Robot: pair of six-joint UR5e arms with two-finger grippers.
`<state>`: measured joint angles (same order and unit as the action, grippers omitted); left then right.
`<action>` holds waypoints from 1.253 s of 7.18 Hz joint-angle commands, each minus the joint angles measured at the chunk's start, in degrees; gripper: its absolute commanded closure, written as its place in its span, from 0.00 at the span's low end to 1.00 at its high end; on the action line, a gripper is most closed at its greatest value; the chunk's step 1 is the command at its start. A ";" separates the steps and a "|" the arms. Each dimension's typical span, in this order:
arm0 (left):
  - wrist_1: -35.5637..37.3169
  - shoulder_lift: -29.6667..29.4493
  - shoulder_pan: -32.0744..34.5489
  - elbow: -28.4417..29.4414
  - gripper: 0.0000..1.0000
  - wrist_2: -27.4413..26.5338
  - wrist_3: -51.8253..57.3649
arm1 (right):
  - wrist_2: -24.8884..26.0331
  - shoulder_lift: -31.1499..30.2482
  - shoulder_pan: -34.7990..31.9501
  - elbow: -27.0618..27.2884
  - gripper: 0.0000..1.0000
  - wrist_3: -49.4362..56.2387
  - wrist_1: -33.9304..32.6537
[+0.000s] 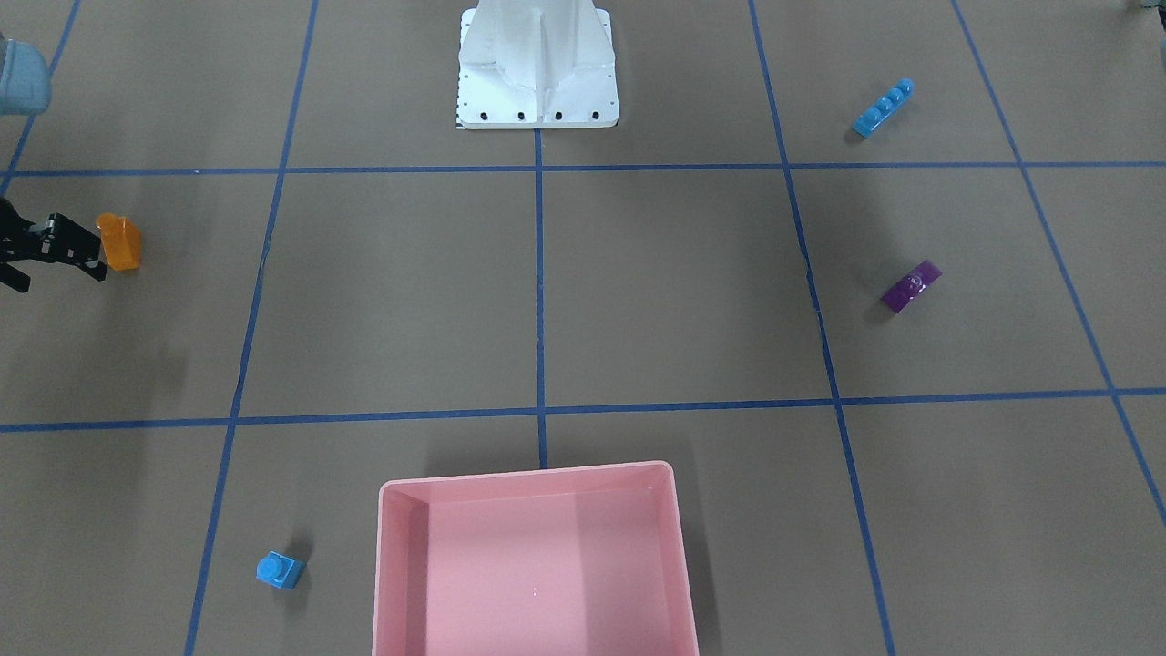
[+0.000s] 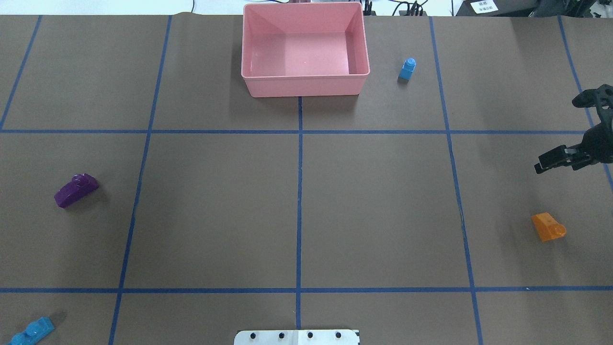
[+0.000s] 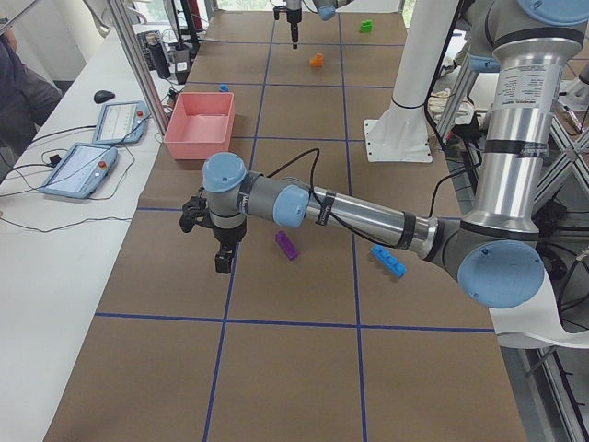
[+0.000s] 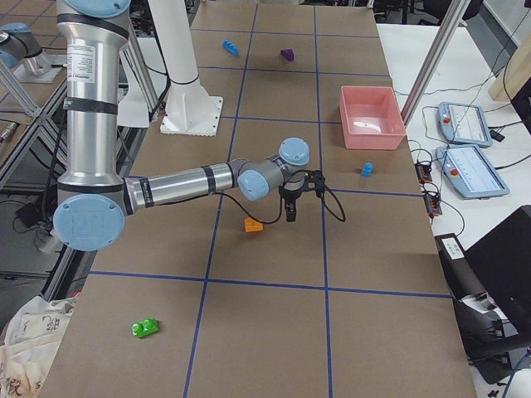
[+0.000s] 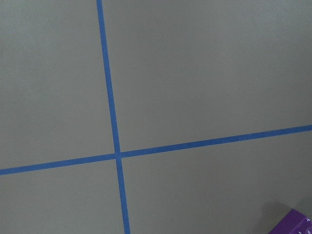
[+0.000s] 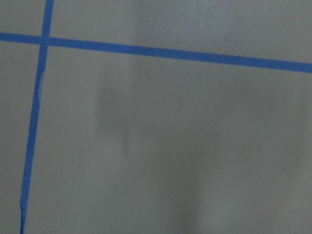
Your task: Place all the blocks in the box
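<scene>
The empty pink box [image 2: 306,86] stands at the table's far middle. The small blue cube [image 2: 407,68] lies right of it. The orange sloped block [image 2: 547,226] lies at the right. My right gripper [image 2: 559,136] hangs open and empty above the table, just beyond the orange block [image 1: 120,242]. The purple block [image 2: 75,189] and the long light-blue block [image 2: 31,331] lie at the left. My left gripper [image 3: 221,262] shows only in the exterior left view, near the purple block [image 3: 286,245]; I cannot tell if it is open. The green block [image 4: 146,328] lies far out on my right.
The white robot base [image 1: 537,68] stands at the near middle edge. Blue tape lines [image 2: 299,191] divide the brown table into squares. Teach pendants [image 3: 83,166] lie on a side bench beyond the box.
</scene>
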<state>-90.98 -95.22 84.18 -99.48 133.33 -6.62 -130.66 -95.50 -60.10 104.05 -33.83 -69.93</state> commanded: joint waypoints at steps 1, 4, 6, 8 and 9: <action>-0.07 0.03 0.02 -0.44 0.00 0.00 -0.06 | 0.49 -2.40 5.41 0.28 0.00 -0.45 0.76; -0.07 0.03 0.02 -0.45 0.00 0.09 0.03 | 3.39 -6.35 9.30 0.98 0.00 0.08 0.76; -0.07 0.12 0.02 -0.36 0.00 3.49 0.11 | 3.39 -7.95 9.47 1.07 0.19 0.17 0.76; -0.07 0.12 0.02 -0.53 0.00 3.87 0.03 | 3.22 -7.78 10.35 1.07 0.41 -0.01 0.67; -0.07 0.12 0.02 -0.45 0.00 3.87 0.03 | 3.04 -7.43 10.61 0.98 0.46 -0.09 0.67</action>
<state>-91.05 -95.10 84.20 -99.98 137.03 -6.58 -127.44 -103.20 -49.94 105.10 -33.79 -69.22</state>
